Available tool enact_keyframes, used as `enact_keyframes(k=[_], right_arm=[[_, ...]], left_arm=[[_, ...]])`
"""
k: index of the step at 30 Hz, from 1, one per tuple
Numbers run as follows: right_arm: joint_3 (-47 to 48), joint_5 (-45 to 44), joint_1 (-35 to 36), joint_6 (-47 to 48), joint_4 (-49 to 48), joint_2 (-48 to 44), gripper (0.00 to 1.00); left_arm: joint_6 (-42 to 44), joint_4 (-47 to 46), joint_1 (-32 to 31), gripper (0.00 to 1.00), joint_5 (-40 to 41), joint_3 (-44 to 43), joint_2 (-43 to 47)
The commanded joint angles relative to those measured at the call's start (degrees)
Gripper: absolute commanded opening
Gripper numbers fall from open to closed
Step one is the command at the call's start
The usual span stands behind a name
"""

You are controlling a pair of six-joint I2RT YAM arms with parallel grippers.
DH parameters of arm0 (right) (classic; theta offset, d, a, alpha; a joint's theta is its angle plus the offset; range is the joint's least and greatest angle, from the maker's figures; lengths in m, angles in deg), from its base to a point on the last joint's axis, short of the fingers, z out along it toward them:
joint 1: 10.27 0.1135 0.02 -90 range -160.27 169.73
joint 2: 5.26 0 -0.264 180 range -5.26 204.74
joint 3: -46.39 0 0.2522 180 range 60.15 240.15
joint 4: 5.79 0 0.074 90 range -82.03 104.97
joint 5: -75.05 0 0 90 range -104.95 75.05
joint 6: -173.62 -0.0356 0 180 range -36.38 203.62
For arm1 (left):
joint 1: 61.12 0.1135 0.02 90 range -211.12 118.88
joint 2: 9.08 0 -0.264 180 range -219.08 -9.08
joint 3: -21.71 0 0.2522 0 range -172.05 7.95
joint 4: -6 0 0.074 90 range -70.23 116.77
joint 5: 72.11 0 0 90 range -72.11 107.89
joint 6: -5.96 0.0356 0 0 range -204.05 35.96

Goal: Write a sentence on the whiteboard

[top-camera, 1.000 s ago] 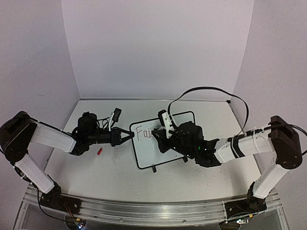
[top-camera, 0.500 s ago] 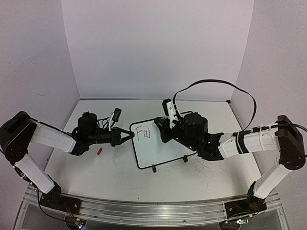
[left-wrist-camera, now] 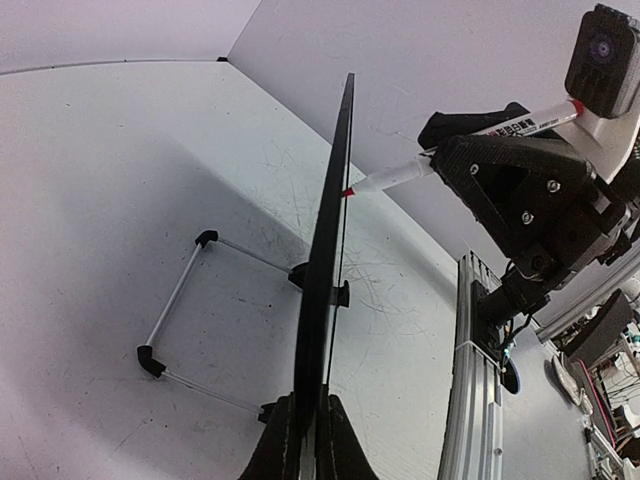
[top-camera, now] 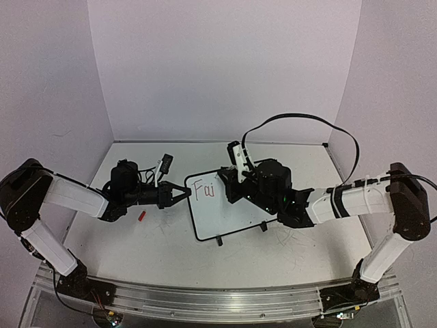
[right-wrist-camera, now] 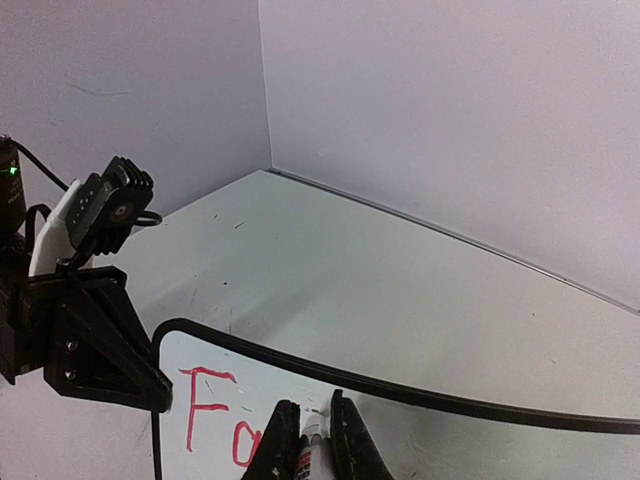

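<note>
From above, the whiteboard (top-camera: 232, 213) is sitting mid-way on a scratched white bench (top-camera: 171, 246) that pale lilac walls (top-camera: 225, 68) are enclosing, with a small red piece (top-camera: 142, 216) lying to its left. The left wrist view is showing the board edge-on, the left gripper (left-wrist-camera: 308, 440) clamping its frame while a marker (left-wrist-camera: 400, 176) is touching its face. The right wrist view is showing the right gripper (right-wrist-camera: 308, 450) closing tightly around that marker beside red letters (right-wrist-camera: 205, 405), bench and walls meeting behind.
</note>
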Motion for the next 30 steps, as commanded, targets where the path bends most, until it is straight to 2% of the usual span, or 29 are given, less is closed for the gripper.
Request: enact_keyframes(k=[1, 30], right_arm=[[2.47, -1.28, 0.04, 0.66, -2.03, 1.01, 0.0], [-3.5, -0.29, 0.09, -3.2, -1.28, -0.1, 0.0]], left_arm=[[2.0, -0.05, -0.23, 0.0, -0.04, -1.53, 1.6], [2.0, 0.05, -0.17, 0.0, -0.01, -1.64, 1.59]])
